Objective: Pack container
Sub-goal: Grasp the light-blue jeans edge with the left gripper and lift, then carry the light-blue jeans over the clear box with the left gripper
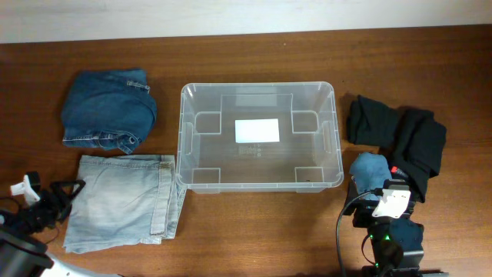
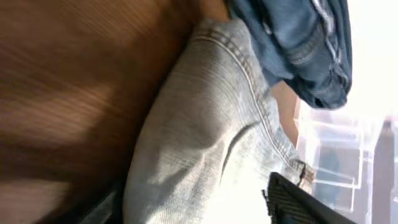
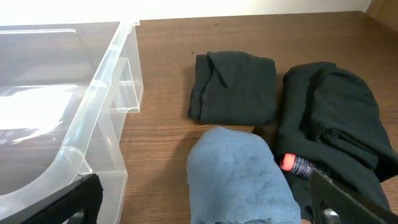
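The clear plastic container (image 1: 184,138) stands empty in the middle of the table, a white label on its base; its right end shows in the right wrist view (image 3: 102,81). My left gripper (image 1: 65,191) is open at the left edge of folded light-blue jeans (image 1: 127,200), and its fingers straddle the cloth in the left wrist view (image 2: 199,211). My right gripper (image 1: 382,192) is open and empty just above a folded blue cloth (image 3: 239,177), right of the container's front right corner.
Folded dark-blue jeans (image 1: 108,108) lie at the back left. Two black garments (image 1: 377,119) (image 1: 421,146) lie right of the container. A small dark thing with a red tip (image 3: 288,163) rests on the nearer black garment. The table is brown wood.
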Controlling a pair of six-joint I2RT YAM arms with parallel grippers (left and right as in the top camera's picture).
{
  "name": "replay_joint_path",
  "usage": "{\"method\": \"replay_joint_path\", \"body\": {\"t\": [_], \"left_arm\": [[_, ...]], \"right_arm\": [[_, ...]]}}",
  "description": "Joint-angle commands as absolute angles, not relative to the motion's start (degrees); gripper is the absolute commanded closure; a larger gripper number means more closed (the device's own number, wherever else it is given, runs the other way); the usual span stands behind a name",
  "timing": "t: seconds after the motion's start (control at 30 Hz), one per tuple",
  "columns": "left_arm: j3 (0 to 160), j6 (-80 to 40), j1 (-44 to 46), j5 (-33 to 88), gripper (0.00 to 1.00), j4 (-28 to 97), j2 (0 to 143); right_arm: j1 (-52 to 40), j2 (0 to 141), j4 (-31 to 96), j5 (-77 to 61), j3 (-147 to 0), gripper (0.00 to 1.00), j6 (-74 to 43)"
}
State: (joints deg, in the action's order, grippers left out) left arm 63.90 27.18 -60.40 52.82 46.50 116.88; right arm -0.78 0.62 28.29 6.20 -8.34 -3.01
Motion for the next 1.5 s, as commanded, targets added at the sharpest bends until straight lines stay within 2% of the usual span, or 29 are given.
{"method": "replay_joint_path", "body": {"t": [0.0,0.07,0.13,0.23,0.27,0.3,0.33,0.37,0.43,0.53,0.7,0.87,1.07,1.27,1.47], "left_arm": [[60.4,33.98,-59.05,49.8,0.31,45.8,121.82],[60.4,37.82,-57.54,53.06,0.32,46.09,121.82],[60.4,40.47,-55.9,53.01,0.39,46.61,121.82],[60.4,40.88,-53.84,52.53,0.43,46.5,121.82],[60.4,40.93,-53.17,52.05,0.5,46.44,121.82],[60.4,40.97,-52.38,51.09,0.7,46.39,121.82],[60.42,41.06,-52.12,51.05,0.85,46.28,121.8],[60.47,41.01,-52.01,51.35,0.94,46.26,121.8],[60.51,40.18,-52.03,51.96,1.0,46.33,121.8],[62.37,39.51,-52.07,57.1,1.0,49.84,121.67],[71.57,39.57,-52.07,64.55,1.0,64.38,117.97],[82.28,39.51,-52.03,71.83,1.0,78.76,108.05],[92.88,37.45,-51.72,78.94,1.0,89.38,96.99],[96.16,30.7,-47.2,90.15,1.0,90.76,84.88],[96.38,28.97,-42.5,90.15,1.0,87.7,78.04]], "right_arm": [[-0.36,0.21,28.42,6.7,-7.92,0.02,-3.22],[-0.36,0.21,28.45,6.7,-7.92,0.02,-3.22],[-0.36,0.21,28.45,6.7,-7.92,0.02,-3.22],[-0.36,0.21,28.42,6.7,-7.92,0.02,-3.22],[-0.36,0.21,28.42,6.7,-7.92,0.02,-3.22],[-0.36,0.21,28.42,6.7,-7.92,0.01,-3.22],[-0.36,0.21,28.42,6.7,-7.92,0.02,-3.22],[-0.36,0.21,28.42,6.7,-7.92,0.02,-3.22],[-0.36,0.21,28.42,6.7,-7.92,0.02,-3.22],[-0.36,0.21,28.42,6.7,-7.92,0.02,-3.22],[-0.36,0.21,28.42,6.7,-7.92,0.02,-3.22],[-0.36,0.21,28.42,6.7,-7.92,0.02,-3.22],[-0.36,0.21,28.45,6.7,-7.92,0.02,-3.22],[-0.36,0.21,28.45,6.7,-7.92,0.01,-3.22],[-0.36,0.21,28.45,6.7,-7.92,0.02,-3.22]]}}
